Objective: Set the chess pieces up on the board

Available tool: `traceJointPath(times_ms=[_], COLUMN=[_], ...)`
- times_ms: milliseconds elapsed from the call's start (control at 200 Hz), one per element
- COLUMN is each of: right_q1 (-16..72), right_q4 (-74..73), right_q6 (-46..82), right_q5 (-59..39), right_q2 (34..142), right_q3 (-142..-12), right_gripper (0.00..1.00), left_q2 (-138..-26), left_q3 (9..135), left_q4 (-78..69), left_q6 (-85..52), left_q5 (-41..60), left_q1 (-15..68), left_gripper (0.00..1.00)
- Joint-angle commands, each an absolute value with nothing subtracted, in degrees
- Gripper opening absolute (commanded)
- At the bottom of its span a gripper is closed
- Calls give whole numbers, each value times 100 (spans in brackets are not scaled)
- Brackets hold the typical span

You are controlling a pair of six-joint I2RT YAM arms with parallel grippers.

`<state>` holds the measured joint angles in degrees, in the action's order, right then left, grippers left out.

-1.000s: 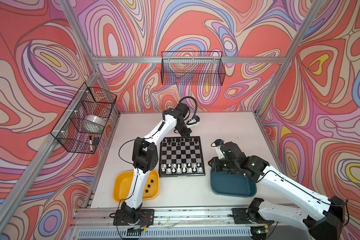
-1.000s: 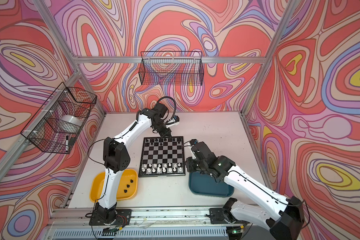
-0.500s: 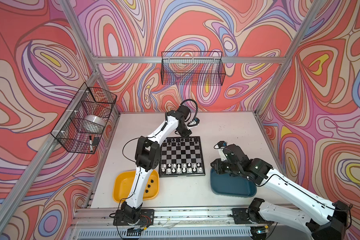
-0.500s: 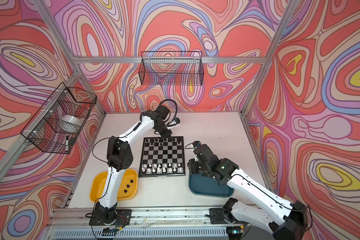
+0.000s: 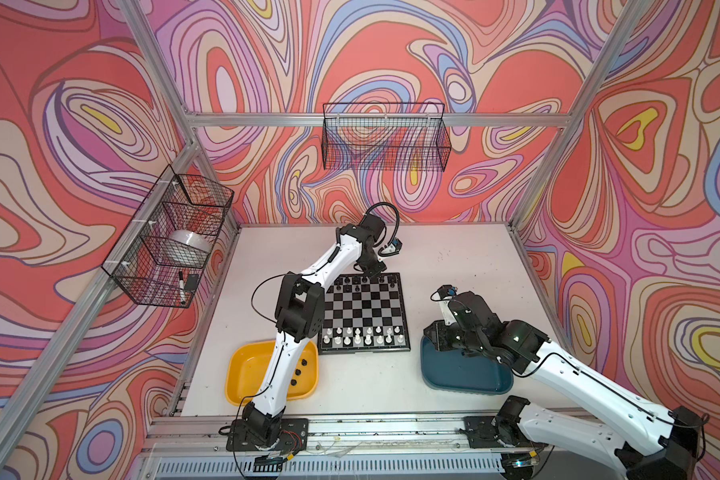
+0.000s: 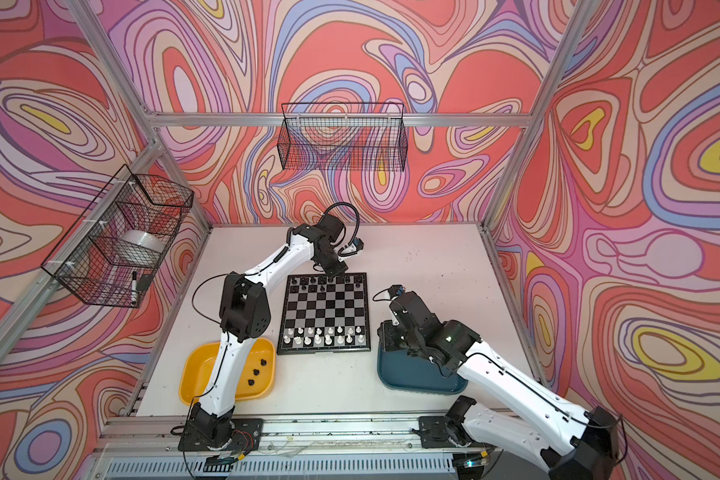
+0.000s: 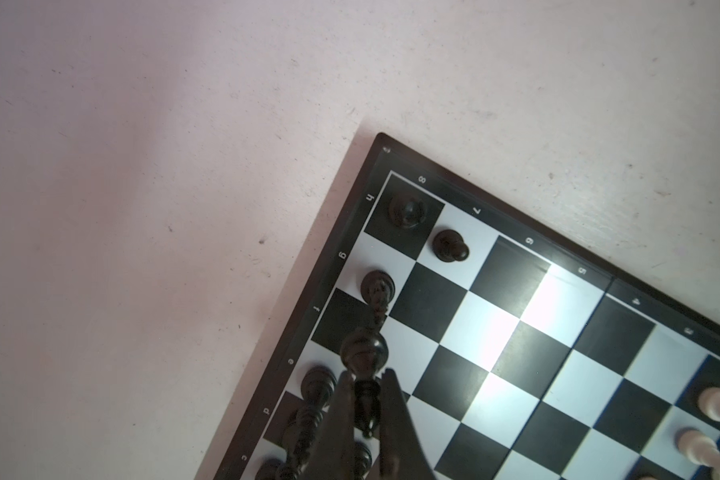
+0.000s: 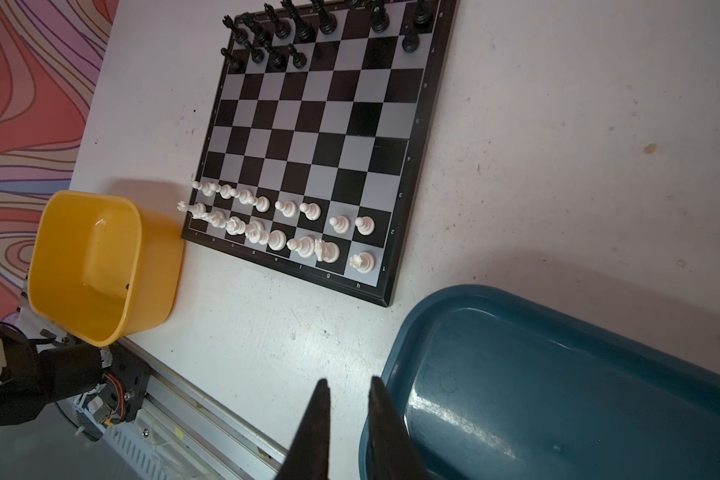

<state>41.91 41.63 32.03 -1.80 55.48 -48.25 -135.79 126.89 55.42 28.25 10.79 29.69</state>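
The board (image 5: 366,309) (image 6: 327,307) lies mid-table, with white chess pieces (image 5: 362,336) (image 8: 283,224) filling its two near rows. Several black pieces (image 5: 352,282) (image 8: 292,29) stand along its far rows. Low over the far row, my left gripper (image 5: 371,276) (image 7: 368,374) is shut on a black piece (image 7: 364,353). That piece's round base juts past the fingertips over the board (image 7: 495,332). My right gripper (image 8: 348,384) (image 5: 433,338) hangs at the teal tray's far-left corner, its fingers a narrow gap apart with nothing between them.
A yellow tray (image 5: 246,374) near the left arm's base holds three black pieces (image 5: 298,371). The teal tray (image 5: 458,374) (image 8: 558,395) lies right of the board. Wire baskets hang on the left wall (image 5: 171,245) and back wall (image 5: 385,139).
My left gripper has sunk a little toward the board's far row, with the black piece still in it, and its elbow has swung slightly right. The right arm has barely shifted.
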Motion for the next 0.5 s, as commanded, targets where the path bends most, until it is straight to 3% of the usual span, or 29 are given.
traceJointPath(times_ms=[0, 496], right_q1=[4166, 4166], right_q4=[4244, 4124], right_q6=[3266, 3287], right_q5=[-70, -93], right_q2=[5441, 5503], right_q3=[-4735, -4645], right_gripper=[18, 18], left_q2=[-13643, -13702], left_q3=[12773, 12573], left_q4=[5422, 5329], left_q6=[2789, 2943], left_q5=[905, 785], left_q1=[2998, 3005], left_gripper=[10, 10])
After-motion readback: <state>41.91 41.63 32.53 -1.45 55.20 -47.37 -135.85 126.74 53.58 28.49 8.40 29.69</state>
